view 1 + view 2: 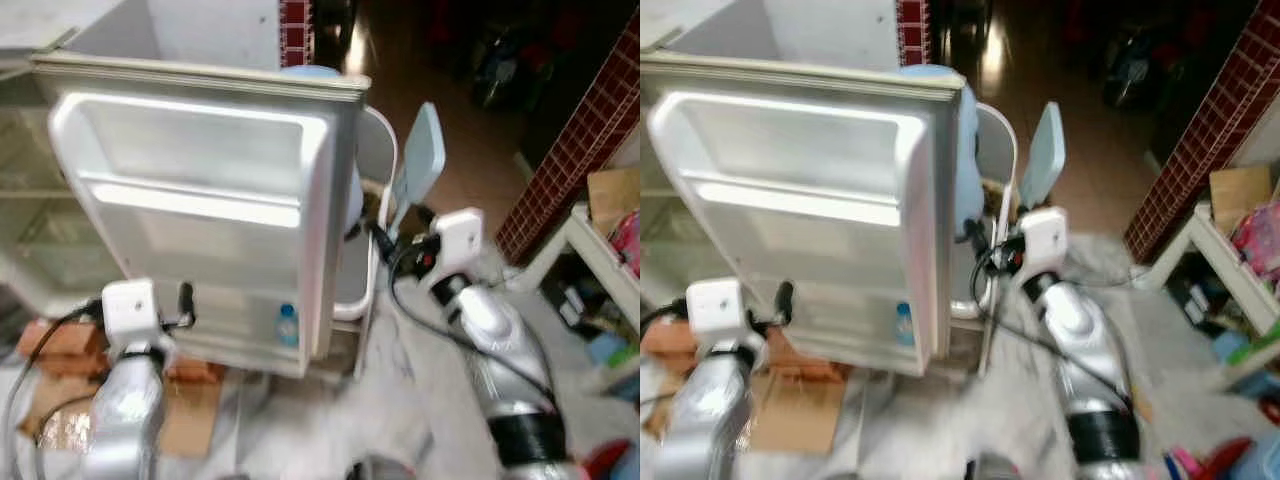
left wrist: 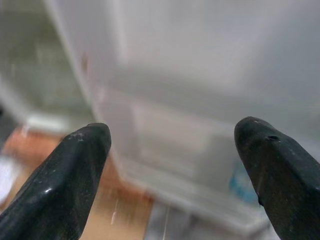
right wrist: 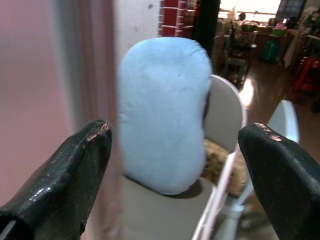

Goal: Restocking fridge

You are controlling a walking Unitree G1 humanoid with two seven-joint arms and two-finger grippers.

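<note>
Both silver arms reach toward the open fridge door (image 1: 200, 200), left gripper (image 2: 175, 150) spread empty before its inner face near the shelved water bottle (image 1: 287, 325), right gripper (image 3: 175, 150) likewise apart at its outer edge, not touching it

The open fridge door (image 1: 200, 200) stands straight ahead, its inner side facing the robot, with the fridge body (image 1: 30, 200) behind it to the left. A bottle (image 1: 287, 326) sits in the door's lowest shelf. The left gripper (image 2: 170, 150) is low before the door. Right of the door's edge is the right gripper (image 3: 175, 145), and beyond it a chair (image 3: 225, 125) holding a cushion (image 3: 162, 110). Cardboard (image 1: 190, 415) lies on the floor below the door. A shelf unit (image 1: 600, 250) stands far right.
</note>
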